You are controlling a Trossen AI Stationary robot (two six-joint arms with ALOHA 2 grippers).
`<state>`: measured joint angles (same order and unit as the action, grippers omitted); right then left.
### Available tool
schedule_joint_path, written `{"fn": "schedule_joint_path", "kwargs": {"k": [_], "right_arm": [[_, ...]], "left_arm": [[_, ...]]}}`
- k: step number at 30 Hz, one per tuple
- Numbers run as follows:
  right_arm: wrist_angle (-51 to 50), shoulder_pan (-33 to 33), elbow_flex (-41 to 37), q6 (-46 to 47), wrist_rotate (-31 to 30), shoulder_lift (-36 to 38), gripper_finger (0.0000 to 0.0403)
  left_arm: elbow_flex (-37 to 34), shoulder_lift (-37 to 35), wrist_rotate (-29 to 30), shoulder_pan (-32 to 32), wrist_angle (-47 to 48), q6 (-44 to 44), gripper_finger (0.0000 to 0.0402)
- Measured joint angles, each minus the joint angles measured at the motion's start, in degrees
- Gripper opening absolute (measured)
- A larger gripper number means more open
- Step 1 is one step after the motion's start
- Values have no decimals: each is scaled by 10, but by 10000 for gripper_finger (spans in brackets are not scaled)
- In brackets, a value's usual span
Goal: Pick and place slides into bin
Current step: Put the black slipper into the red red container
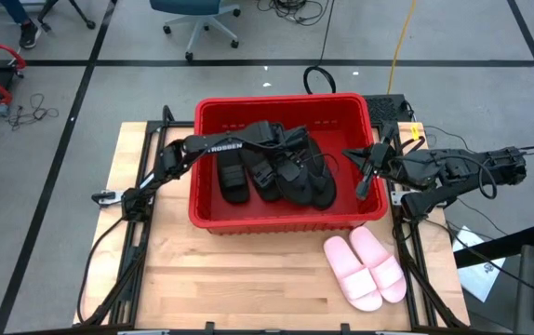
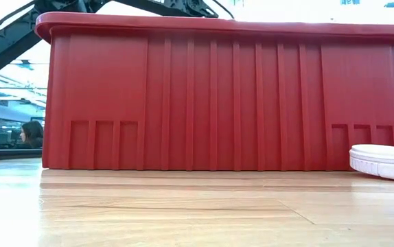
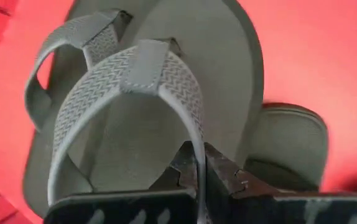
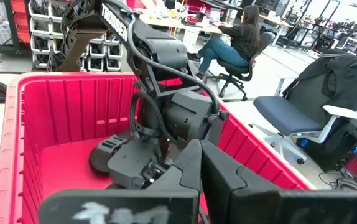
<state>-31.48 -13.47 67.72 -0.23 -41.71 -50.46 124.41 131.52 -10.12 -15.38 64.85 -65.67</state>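
Black thong flip-flop point(image 3: 147, 106), its woven-textured strap seemingly pinched by the closed left tool point(image 3: 198, 171) inside the ribbed red bin point(image 1: 206, 167).

You can't see inside the red bin point(image 2: 211, 96) from the low view; its wall hides everything in it, and the left gripper too. Only the edge of one pink slide point(image 2: 386, 161) shows there, cut off by the picture's side. From above, the left arm covers part of the black sandals point(image 1: 281, 172), but you can still tell each one apart. In the left wrist view, the flip-flop point(image 3: 147, 93) runs off the top edge.
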Motion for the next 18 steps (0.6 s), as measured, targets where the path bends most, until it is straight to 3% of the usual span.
{"fn": "schedule_joint_path", "kwargs": {"k": [13, 18], "right_arm": [[0, 0, 0, 0, 0, 0, 0], [0, 0, 0, 0, 0, 0, 0]], "left_arm": [[-17, 0, 16, -4, -129, -3, 0], [-17, 0, 17, -9, -97, 11, 0]]}}
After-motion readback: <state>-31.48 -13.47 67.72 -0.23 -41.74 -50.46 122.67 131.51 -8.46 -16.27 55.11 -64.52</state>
